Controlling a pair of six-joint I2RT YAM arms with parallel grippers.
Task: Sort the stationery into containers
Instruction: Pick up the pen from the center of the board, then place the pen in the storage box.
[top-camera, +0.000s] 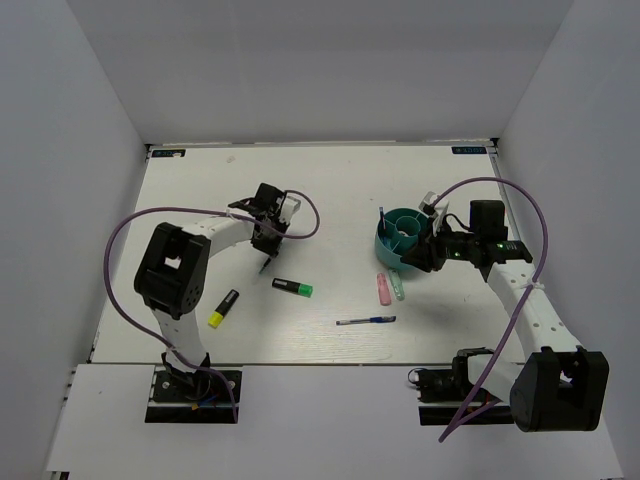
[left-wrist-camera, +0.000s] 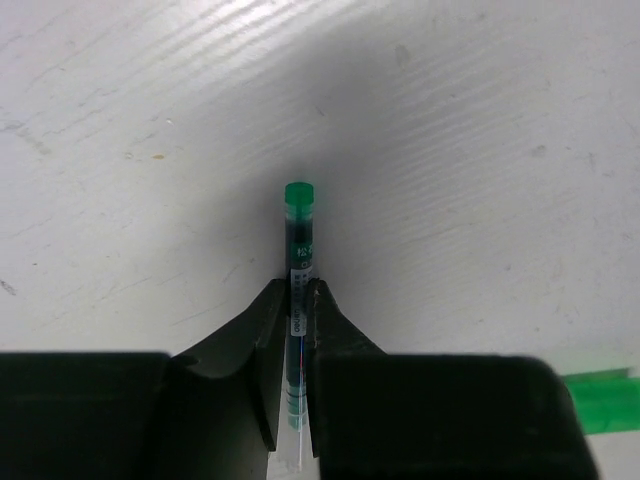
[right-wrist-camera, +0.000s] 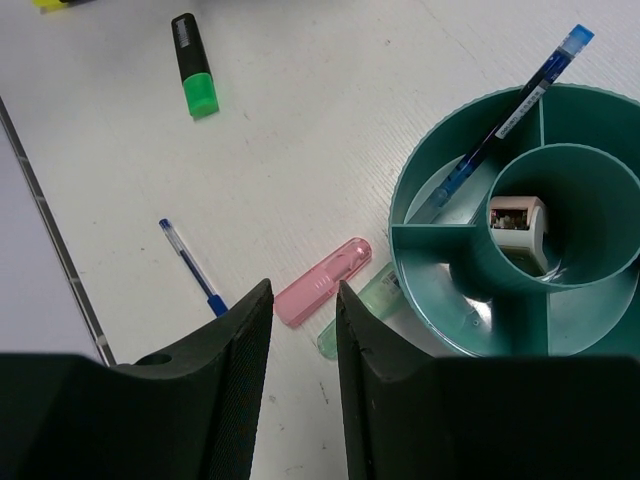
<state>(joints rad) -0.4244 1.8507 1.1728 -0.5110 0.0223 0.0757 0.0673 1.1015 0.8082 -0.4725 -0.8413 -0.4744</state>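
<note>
My left gripper (left-wrist-camera: 299, 290) is shut on a slim green-capped pen (left-wrist-camera: 298, 225), held above the table; it shows in the top view (top-camera: 268, 238) at centre left. My right gripper (right-wrist-camera: 303, 300) is open and empty above the pink marker (right-wrist-camera: 322, 281) and pale green marker (right-wrist-camera: 358, 308), next to the teal organiser (right-wrist-camera: 430, 250). A blue pen (right-wrist-camera: 500, 115) leans in one compartment and a white eraser (right-wrist-camera: 518, 222) sits in the central tube. In the top view lie a green-capped highlighter (top-camera: 292, 287), a yellow-capped highlighter (top-camera: 223, 308) and a blue pen (top-camera: 366, 321).
White walls enclose the table on three sides. Purple cables loop over both arms. The green-capped highlighter lies on the table near the left wrist. The right arm's body (top-camera: 485, 245) stands just right of the organiser (top-camera: 402, 236).
</note>
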